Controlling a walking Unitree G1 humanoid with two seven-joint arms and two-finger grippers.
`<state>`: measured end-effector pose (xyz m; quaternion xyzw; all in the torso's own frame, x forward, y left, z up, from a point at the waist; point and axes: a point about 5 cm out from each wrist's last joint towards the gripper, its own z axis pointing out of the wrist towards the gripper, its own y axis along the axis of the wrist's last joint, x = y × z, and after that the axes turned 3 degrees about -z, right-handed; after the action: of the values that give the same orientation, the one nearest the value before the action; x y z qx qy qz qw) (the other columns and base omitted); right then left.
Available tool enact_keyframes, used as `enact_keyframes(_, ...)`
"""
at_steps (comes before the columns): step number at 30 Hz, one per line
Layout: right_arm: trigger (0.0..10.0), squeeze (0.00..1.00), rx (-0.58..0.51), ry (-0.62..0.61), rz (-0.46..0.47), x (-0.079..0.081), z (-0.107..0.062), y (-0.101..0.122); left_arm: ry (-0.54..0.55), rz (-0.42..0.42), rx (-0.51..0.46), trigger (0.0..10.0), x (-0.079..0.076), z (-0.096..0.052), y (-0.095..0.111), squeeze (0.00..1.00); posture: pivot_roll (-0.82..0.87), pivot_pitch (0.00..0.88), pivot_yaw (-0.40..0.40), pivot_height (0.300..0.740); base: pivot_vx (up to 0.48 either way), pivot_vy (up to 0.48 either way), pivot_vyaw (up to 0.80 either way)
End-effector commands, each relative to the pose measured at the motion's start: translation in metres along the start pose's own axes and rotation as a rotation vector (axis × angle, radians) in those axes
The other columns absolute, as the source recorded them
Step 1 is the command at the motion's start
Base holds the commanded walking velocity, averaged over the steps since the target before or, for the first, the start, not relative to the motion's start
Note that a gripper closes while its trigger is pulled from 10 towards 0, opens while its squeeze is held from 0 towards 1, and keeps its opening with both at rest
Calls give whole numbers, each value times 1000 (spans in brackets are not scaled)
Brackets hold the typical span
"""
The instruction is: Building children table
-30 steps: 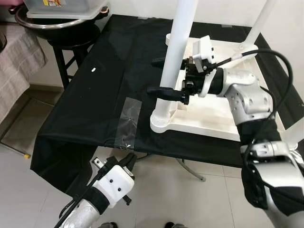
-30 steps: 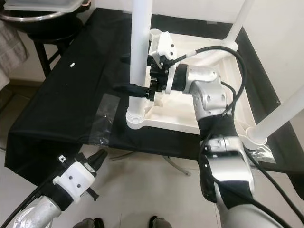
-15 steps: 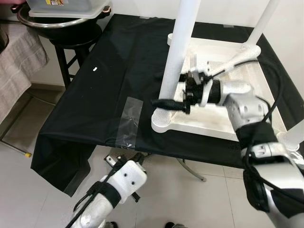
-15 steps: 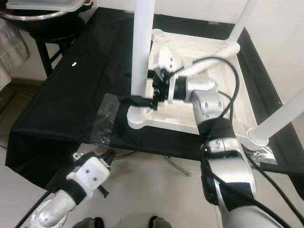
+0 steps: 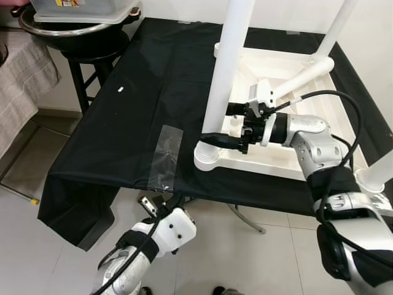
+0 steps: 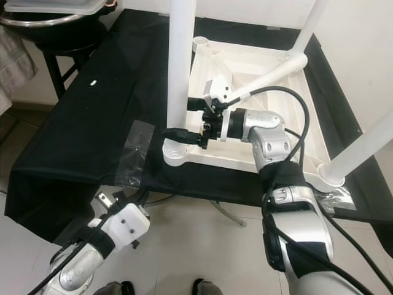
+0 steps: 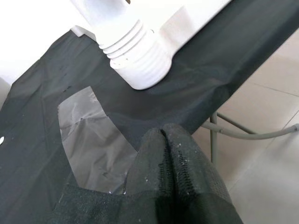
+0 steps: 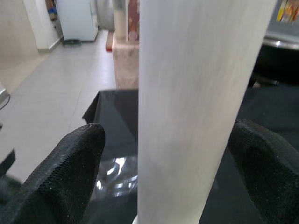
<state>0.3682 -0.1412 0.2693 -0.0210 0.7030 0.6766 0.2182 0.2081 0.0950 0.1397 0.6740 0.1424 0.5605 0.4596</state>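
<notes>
The right gripper (image 5: 222, 125) has slid down the near table leg (image 5: 224, 74) over the last second and now sits low on it, just above the ribbed socket (image 5: 209, 156) at the corner of the upturned white tabletop (image 5: 279, 144). Its jaws stand apart with the leg between them, and the right wrist view shows both fingers (image 8: 70, 172) clear of the post. That suggests it has let go after a turn and is re-gripping lower to tighten the leg. The tabletop lies on the black-covered desk (image 5: 147, 98), beside a patch of clear tape (image 5: 164, 157). The left gripper (image 5: 161, 212) is just in front of the desk edge, slightly above the desk's height, jaws together. No brand or legible writing shows.
</notes>
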Motion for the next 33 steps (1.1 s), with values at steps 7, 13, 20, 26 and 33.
enact_keyframes(7,0,0,-23,32,-21,-6,-6,12,-28,15,18,10000,-4,-2,-2,0,61,205,-73,740,0,0,0)
enact_keyframes(13,0,0,12,53,-22,-7,-11,11,-60,-5,24,10000,-6,-1,-2,0,57,208,-76,740,0,0,0)
enact_keyframes(20,0,0,63,8,21,2,-16,-9,-68,4,26,10000,-9,7,0,0,53,221,-84,740,0,0,0)
enact_keyframes(26,0,0,123,-186,27,1,-19,-24,-81,14,47,10000,-9,7,-1,0,49,226,-86,740,0,0,0)
enact_keyframes(33,0,0,148,-659,49,12,-7,-39,-100,23,55,10000,-8,5,-3,0,28,226,-88,740,0,0,0)
